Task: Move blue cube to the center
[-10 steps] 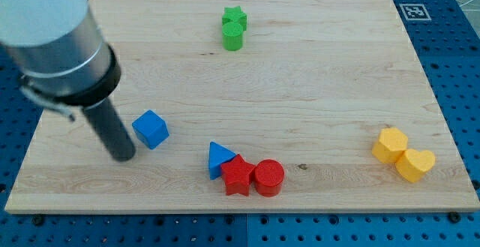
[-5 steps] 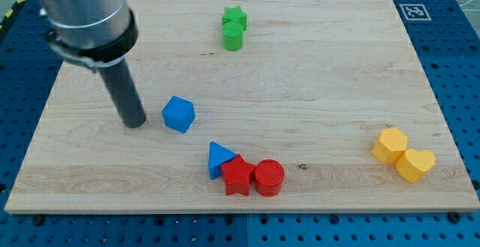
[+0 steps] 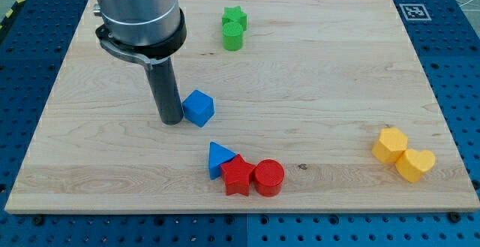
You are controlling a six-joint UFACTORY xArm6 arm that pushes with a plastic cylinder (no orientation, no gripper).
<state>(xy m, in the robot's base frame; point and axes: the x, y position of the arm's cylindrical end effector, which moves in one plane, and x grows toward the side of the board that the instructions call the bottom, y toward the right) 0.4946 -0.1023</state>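
The blue cube (image 3: 199, 108) lies on the wooden board (image 3: 315, 89), left of the board's middle. My tip (image 3: 172, 119) rests on the board right against the cube's left side. The dark rod rises from it to the grey arm body at the view's top left.
A blue triangle (image 3: 220, 158), a red star (image 3: 238, 176) and a red cylinder (image 3: 268, 177) cluster below the cube. A green star (image 3: 235, 17) and a green cylinder (image 3: 233, 35) sit at the top. Two yellow blocks (image 3: 391, 144) (image 3: 415, 164) lie at the lower right.
My tip has moved right and upward, pushing the blue cube ahead of it toward the board's middle. The other blocks have not moved.
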